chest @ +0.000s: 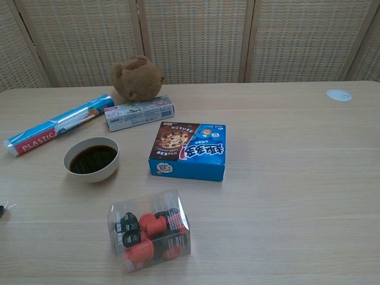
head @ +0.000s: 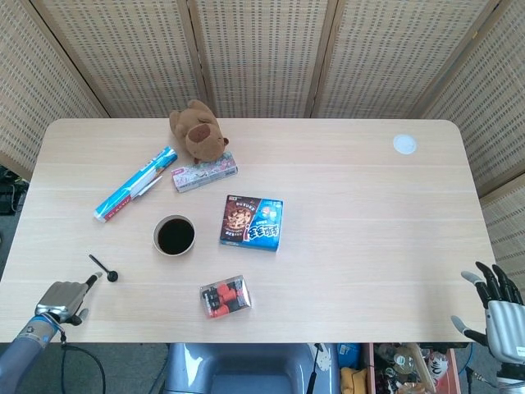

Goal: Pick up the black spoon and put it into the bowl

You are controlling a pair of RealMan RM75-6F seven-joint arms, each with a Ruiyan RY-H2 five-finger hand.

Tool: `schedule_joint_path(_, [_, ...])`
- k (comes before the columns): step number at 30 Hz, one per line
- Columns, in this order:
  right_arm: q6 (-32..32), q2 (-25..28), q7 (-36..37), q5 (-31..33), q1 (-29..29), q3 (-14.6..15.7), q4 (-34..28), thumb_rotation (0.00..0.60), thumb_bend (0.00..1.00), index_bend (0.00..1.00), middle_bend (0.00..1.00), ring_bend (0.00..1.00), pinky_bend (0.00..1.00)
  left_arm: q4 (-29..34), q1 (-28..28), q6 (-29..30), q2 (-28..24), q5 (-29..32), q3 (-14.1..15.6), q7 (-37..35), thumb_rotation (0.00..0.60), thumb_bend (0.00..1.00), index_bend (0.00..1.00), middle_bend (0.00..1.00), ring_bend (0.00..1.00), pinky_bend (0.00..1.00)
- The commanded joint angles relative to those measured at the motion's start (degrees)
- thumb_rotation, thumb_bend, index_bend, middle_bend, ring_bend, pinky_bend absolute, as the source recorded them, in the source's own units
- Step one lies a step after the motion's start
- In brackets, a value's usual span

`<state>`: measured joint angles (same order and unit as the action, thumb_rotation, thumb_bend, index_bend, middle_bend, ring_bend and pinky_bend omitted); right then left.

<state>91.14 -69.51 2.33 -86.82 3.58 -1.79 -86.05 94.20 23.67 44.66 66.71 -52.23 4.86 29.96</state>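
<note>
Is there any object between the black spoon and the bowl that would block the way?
Nothing visible does. The black spoon lies on bare table, and the stretch of wood between it and the bowl is free. The left hand is close to the spoon.

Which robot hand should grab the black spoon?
The left hand. It sits right beside the spoon at the table's left edge, while the right hand is off the far right corner.

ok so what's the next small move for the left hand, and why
Probably ease the left hand forward and a touch right until its fingers straddle the black spoon. The spoon lies flat on the table, untouched, just beyond the fingertips, and the bowl waits further right. The right hand is far off.
</note>
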Motion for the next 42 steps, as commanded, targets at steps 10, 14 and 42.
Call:
schedule_joint_path(10, [-0.06,-0.04,1.41,0.19,0.41,0.12,0.34,0.6,0.26,0.27,0.19,0.05,0.2,-0.87,2.56,-0.14,2.53,2.41,1.77,1.29,0.6,0.49,0.0,0.83,0.72,0.61])
schedule_joint_path(14, [0.0,-0.01,1.66,0.22,0.52,0.09,0.54,0.6,0.26,0.27,0.19,0.05,0.2,-0.87,3.21,0.17,3.1,3.05,2.04,1.59,0.6,0.49,0.0,0.83,0.72,0.61])
schedule_joint_path(42, [-0.04,0.02,2.12,1.12,1.41,-0.12,1.41,0.6,0.26,0.27,0.19,0.05,0.2,-1.51,9.54,4.58,8.13,10.28,2.13,7.49,0.6,0.49,0.0,0.83,0.72,0.61])
